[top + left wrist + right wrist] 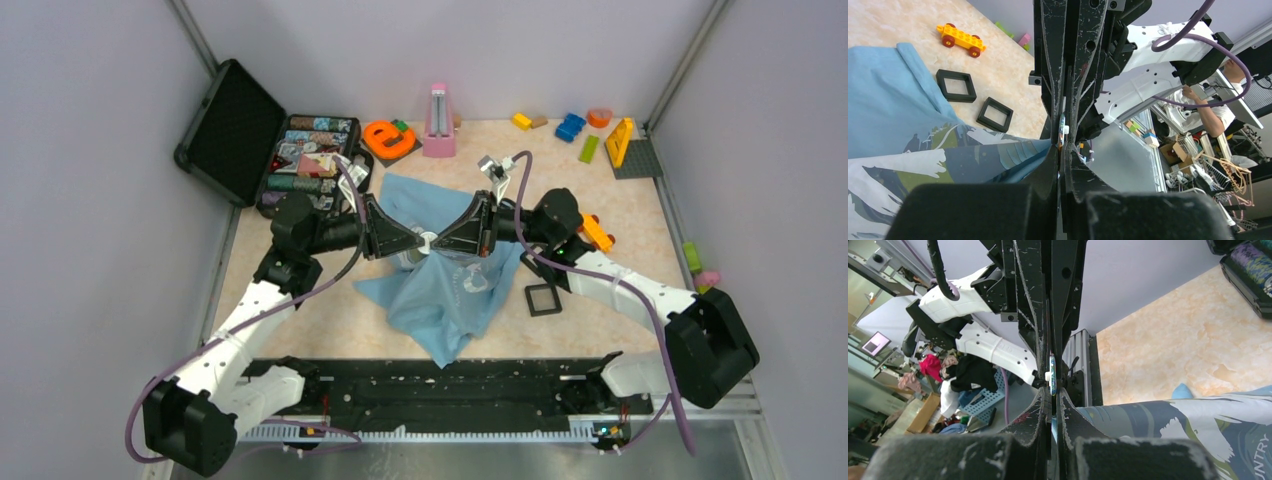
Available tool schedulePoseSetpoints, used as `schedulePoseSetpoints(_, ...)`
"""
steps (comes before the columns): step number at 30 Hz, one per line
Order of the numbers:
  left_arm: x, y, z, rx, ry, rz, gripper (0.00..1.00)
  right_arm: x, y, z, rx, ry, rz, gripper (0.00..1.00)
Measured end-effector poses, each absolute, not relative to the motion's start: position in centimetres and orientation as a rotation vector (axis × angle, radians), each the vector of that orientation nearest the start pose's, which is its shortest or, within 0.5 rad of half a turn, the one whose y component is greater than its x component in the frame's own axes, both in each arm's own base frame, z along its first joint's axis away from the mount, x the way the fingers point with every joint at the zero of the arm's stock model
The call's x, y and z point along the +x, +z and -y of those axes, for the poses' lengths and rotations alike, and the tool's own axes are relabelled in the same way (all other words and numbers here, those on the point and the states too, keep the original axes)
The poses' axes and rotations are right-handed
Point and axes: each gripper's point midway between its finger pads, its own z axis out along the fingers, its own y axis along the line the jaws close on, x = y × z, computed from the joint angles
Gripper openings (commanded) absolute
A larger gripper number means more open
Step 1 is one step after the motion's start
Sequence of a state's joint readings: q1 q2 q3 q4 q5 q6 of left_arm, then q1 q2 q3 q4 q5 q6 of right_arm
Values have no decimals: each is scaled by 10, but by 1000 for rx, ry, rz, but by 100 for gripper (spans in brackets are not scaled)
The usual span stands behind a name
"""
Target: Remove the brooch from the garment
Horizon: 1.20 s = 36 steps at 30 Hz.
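The light blue garment (455, 290) lies mid-table, its middle pulled up into a peak. The small teal brooch (1062, 131) shows edge-on at that peak, also in the right wrist view (1052, 374), with a white bit at its side. My left gripper (418, 241) and right gripper (438, 240) meet tip to tip there. The left gripper (1062, 150) is shut, with the printed cloth (948, 160) running into its tips. The right gripper (1052, 392) is shut too, with cloth (1198, 415) beside it. Both pinch the brooch and the cloth around it.
Two black square frames (953, 85) (995, 113) lie right of the shirt, one seen from above (543, 298). A yellow toy car (960, 37) is beyond them. An open black case (230, 130), an orange letter (383, 137), a pink metronome (438, 120) and loose blocks (570, 126) line the back.
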State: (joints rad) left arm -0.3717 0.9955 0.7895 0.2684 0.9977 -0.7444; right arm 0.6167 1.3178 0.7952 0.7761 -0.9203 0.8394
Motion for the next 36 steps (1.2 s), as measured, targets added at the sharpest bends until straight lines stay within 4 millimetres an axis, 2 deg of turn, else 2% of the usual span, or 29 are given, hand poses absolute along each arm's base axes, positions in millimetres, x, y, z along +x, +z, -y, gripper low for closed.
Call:
schedulePoseSetpoints(1,198,322,252,596,-1581,-1680,0,197,311,-334,-747,1748,-1514,23)
schedulePoseSetpoints(2,198,322,252,597,-1580,-1679,0,197,311,-334,-746,1750,-1515,28)
schedulePoseSetpoints(6,199,321,251,591,-1573,-1685,0,198,314,-334,-747,1747,-1497,37)
schedulePoseSetpoints(14,201,327,250,582,-1558,-1659,0,197,325,-332,-744,1759,-1444,37)
schedulePoseSetpoints(16,201,328,250,581,-1560,-1653,0,197,326,-332,-739,1757,-1438,34)
schedulePoseSetpoints(20,201,330,251,575,-1566,-1651,0,200,326,-334,-716,1747,-1447,29)
schedulePoseSetpoints(26,202,334,251,572,-1565,-1632,0,203,322,-337,-692,1730,-1470,29)
schedulePoseSetpoints(30,202,336,251,567,-1569,-1624,0,203,318,-340,-694,1719,-1482,18)
schedulePoseSetpoints(36,206,336,251,556,-1569,-1626,0,203,319,-341,-697,1712,-1476,14)
